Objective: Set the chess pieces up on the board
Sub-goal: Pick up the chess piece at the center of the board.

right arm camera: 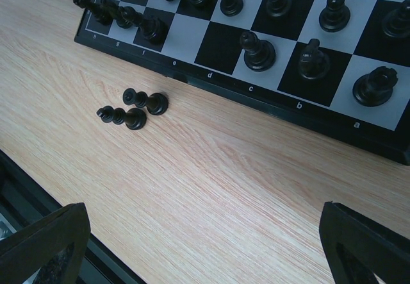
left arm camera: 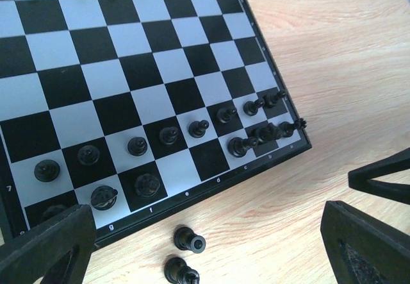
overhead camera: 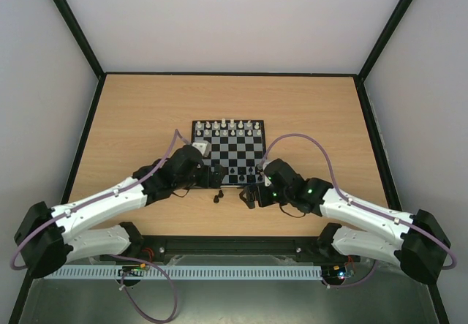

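The left gripper (left arm camera: 205,255) and right gripper (right arm camera: 205,252) both hang spread and empty over the table (right arm camera: 224,181) just short of the board (right arm camera: 275,101). Between them two black chess pieces (right arm camera: 146,100) stand upright side by side. On the small black-and-silver board fourteen more stand upright, six in the nearest row and eight pawns behind, while white pieces (overhead camera: 228,127) line the far side, too small to count
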